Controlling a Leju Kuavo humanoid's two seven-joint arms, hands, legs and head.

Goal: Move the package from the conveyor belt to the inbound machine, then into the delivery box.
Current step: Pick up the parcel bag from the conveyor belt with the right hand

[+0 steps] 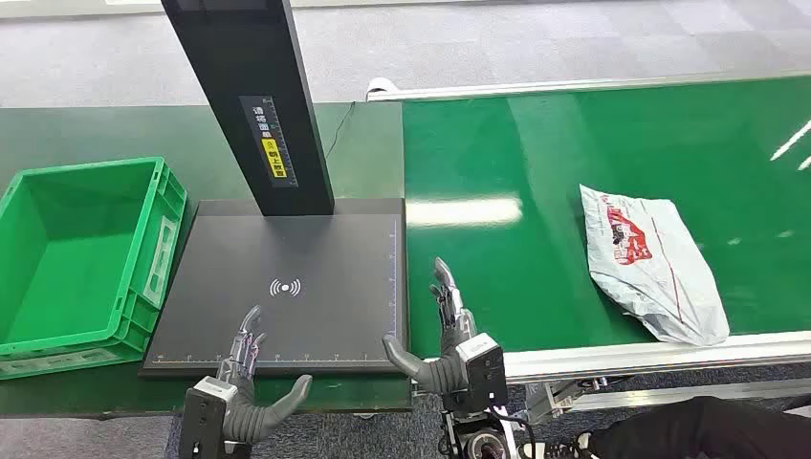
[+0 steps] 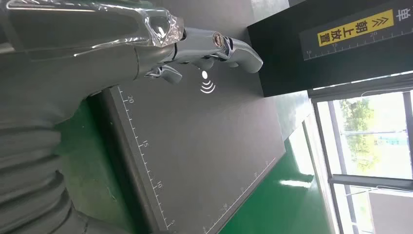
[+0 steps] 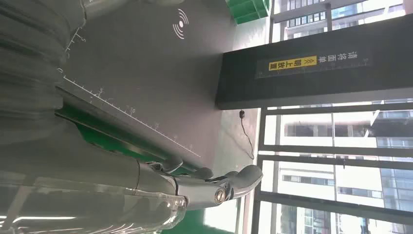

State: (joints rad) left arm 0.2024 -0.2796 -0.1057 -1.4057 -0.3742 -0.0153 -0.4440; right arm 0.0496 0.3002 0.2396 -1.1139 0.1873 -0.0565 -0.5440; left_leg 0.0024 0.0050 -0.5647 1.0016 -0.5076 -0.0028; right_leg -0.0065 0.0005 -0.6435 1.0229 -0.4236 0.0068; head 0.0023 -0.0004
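A grey plastic package (image 1: 650,260) with red print lies on the green conveyor belt (image 1: 536,172) toward its right side. The inbound machine is a dark flat scan plate (image 1: 287,306) with a white wave mark and a black upright post (image 1: 251,96). The green delivery box (image 1: 76,253) stands left of the plate and holds nothing. My left hand (image 1: 251,378) hovers open over the plate's near edge. My right hand (image 1: 449,330) is open at the belt's near left corner, well left of the package. The left hand's fingers (image 2: 229,48) stretch over the plate; the right hand's fingers (image 3: 229,185) are extended too.
The belt's white metal frame (image 1: 660,354) runs along its near edge. A dark-clothed person's leg and shoe (image 1: 689,430) sit at the bottom right. A thin cable (image 1: 337,129) runs behind the post.
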